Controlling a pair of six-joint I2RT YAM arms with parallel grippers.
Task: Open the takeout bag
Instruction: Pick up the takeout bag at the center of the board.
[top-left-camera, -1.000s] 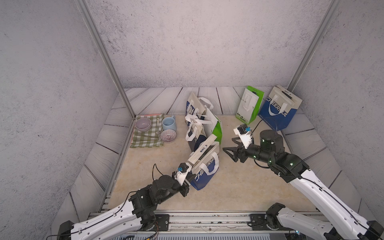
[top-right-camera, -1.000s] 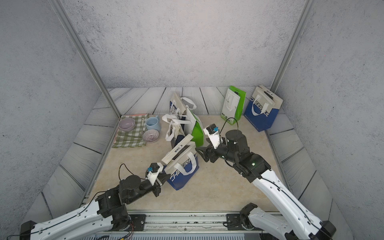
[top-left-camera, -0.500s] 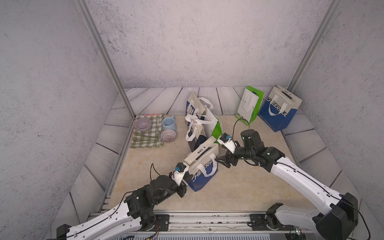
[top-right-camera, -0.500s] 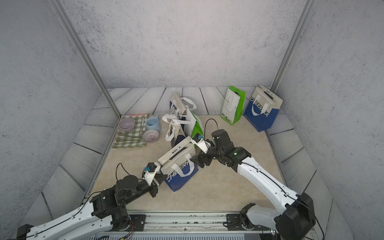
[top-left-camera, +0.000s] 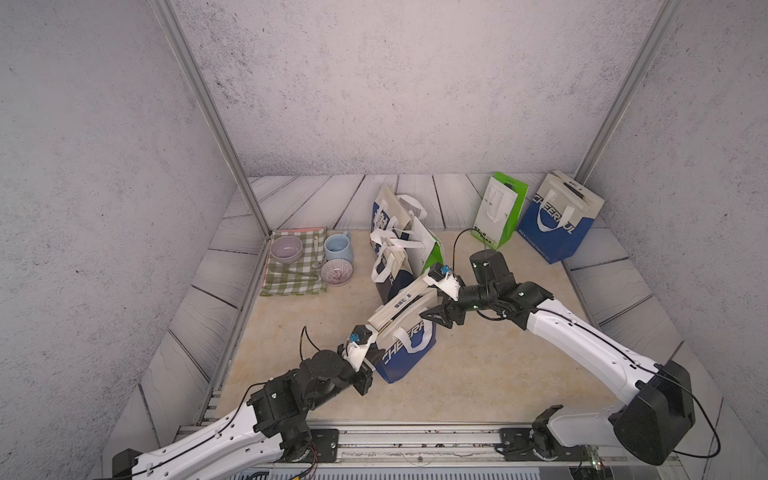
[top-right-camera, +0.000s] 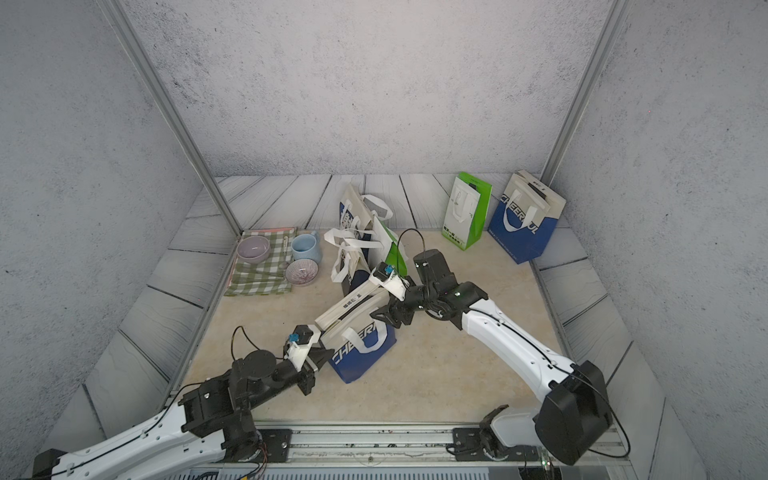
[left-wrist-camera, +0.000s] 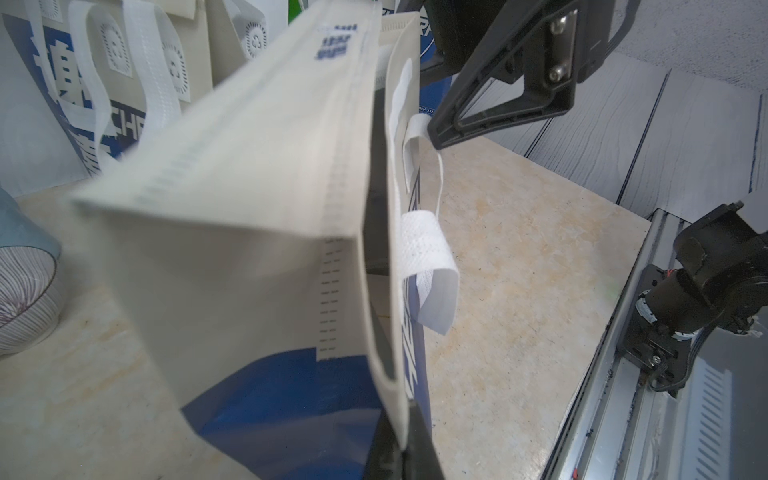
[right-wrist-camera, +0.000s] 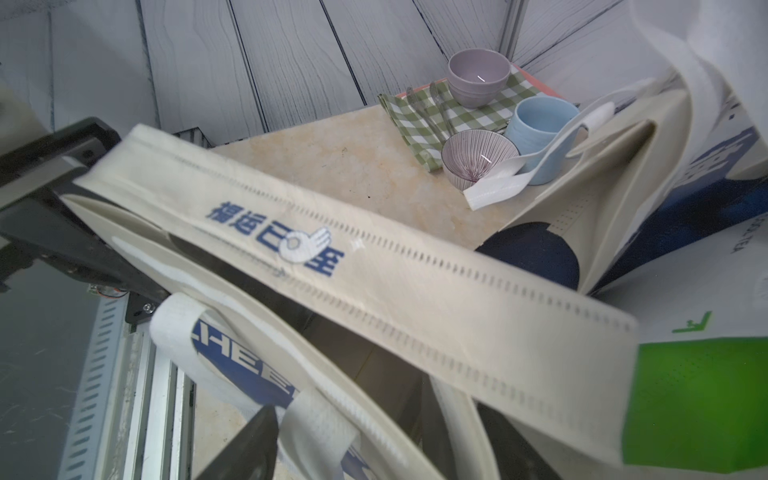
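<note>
The left gripper (top-left-camera: 371, 360) is pinched tight on one end edge of the blue-and-cream takeout bag (top-left-camera: 409, 347), which stands on the table (top-left-camera: 478, 374) between both arms, while the right gripper (top-left-camera: 432, 319), jaws spread wide, straddles the rim at its opposite end.

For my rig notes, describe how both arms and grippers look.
The left arm and right arm have white shells with black joints and motor housings. The left gripper and right gripper are black, with triangular open-frame fingers. Each wrist carries a white camera block with a blue plug and a looping black cable.
</note>
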